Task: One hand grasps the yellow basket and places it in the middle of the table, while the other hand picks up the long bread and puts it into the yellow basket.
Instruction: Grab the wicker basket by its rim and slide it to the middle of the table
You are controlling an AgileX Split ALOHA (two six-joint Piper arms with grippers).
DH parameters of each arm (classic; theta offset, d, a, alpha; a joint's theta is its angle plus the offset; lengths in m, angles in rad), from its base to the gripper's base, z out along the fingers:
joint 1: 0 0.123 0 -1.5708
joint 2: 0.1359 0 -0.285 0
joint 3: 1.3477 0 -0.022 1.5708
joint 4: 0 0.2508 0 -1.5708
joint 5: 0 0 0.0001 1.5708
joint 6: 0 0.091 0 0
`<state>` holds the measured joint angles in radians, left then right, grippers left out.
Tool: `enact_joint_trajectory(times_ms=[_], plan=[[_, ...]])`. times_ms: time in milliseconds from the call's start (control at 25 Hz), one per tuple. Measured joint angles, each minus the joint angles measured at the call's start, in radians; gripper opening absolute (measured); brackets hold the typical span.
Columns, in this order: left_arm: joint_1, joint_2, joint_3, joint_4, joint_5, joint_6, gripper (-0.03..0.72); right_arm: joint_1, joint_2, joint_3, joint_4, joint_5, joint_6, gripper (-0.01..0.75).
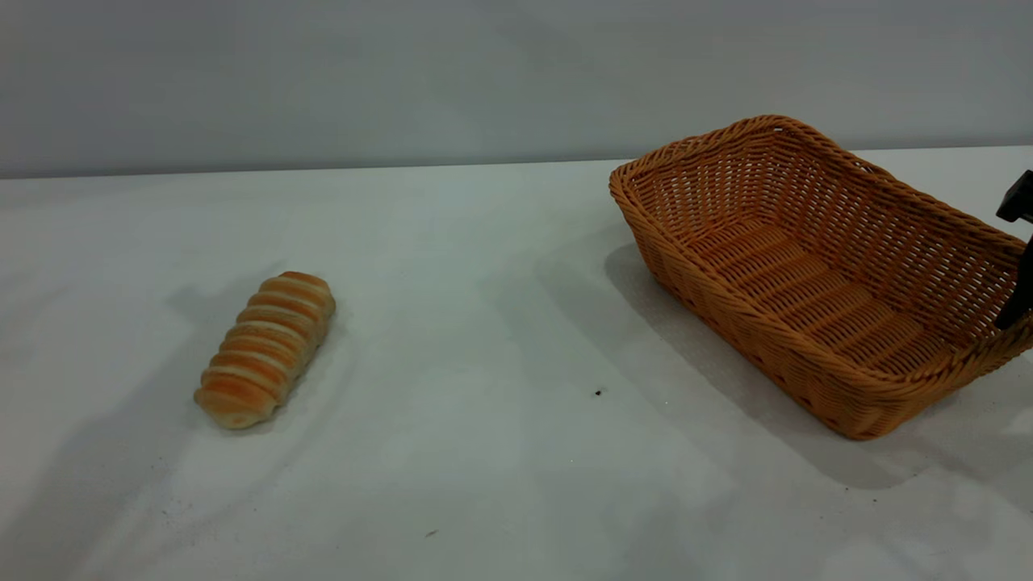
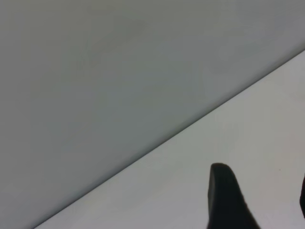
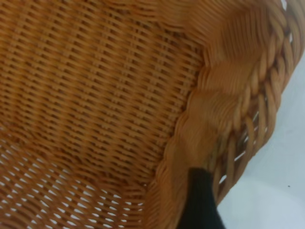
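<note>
The yellow basket [image 1: 815,274] was orange-tan wicker throughout, its walls and floor woven in fine crosswise rows and its rim braided in a thicker rope pattern; pale light showed through small gaps in the weave. The long bread [image 1: 266,349] carried crosswise stripes, orange-brown bands alternating with cream ones, paler at its near end. The table [image 1: 484,452] was plain white, marked with a few tiny dark specks and soft grey shadows. The wall [image 1: 323,81] behind was flat pale grey. The right gripper [image 1: 1018,250] was black.
</note>
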<state>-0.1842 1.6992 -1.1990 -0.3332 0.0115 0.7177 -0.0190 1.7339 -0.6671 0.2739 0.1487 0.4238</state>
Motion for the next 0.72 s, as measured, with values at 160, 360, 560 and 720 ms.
enact_joint_trajectory(times_ms=[160,360,560,720], plan=[[0.000,0.000,0.000,0.000,-0.011,0.000,0.449,0.000,0.002,-0.008,0.008,-0.004,-0.005,0.554],[0.000,0.000,0.000,0.000,-0.011,0.000,0.449,0.034,0.047,-0.057,0.043,0.001,-0.035,0.554],[0.000,0.000,0.000,0.000,-0.011,0.000,0.449,0.048,0.096,-0.071,0.058,0.000,-0.044,0.554],[0.000,0.000,0.000,0.000,-0.011,0.000,0.449,0.050,0.146,-0.072,0.058,-0.012,-0.047,0.554]])
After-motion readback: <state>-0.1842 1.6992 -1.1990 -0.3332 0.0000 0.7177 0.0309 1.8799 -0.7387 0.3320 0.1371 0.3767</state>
